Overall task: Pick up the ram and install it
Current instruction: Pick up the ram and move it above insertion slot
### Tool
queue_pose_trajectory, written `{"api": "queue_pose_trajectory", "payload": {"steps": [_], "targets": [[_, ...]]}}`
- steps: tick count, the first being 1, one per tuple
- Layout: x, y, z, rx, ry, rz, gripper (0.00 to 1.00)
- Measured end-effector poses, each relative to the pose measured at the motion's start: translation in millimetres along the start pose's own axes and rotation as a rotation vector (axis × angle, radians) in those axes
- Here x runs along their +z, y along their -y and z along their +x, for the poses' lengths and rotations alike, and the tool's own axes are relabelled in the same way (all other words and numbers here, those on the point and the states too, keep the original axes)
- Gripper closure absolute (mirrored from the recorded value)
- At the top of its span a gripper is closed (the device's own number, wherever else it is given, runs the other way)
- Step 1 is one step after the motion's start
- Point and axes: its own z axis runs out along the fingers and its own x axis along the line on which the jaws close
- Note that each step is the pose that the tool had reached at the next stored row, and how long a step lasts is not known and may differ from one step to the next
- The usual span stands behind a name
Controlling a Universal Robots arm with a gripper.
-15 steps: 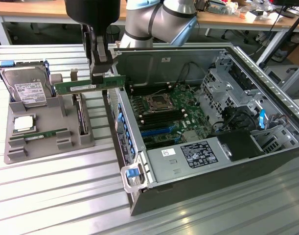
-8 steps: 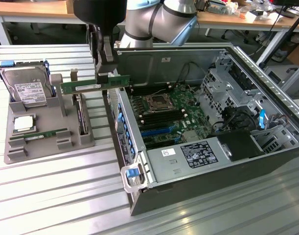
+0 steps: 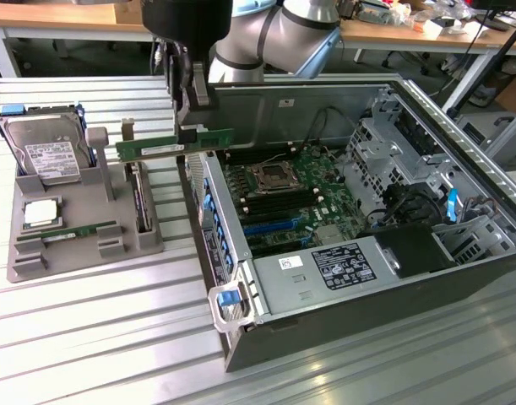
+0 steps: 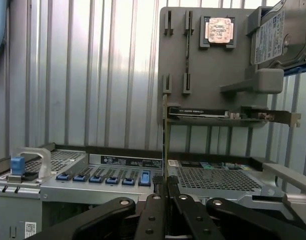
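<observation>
Ram [image 3: 156, 149], midsection behind clamped tool [image 3: 192, 128]

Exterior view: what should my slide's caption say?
Robot's tool holds a memory stick in the air, between the gray tray and the open computer.

Green ram [image 3: 152, 149], grey tray [image 3: 87, 201]

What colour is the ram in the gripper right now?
The ram is green with a white label along it, clearest in the exterior view.
</observation>
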Motion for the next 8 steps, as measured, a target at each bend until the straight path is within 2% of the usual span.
{"api": "queue_pose_trajectory", "payload": {"steps": [8], "targets": [[0.0, 10.4, 0.7, 0.0, -0.0001, 0.0, 0.88]]}}
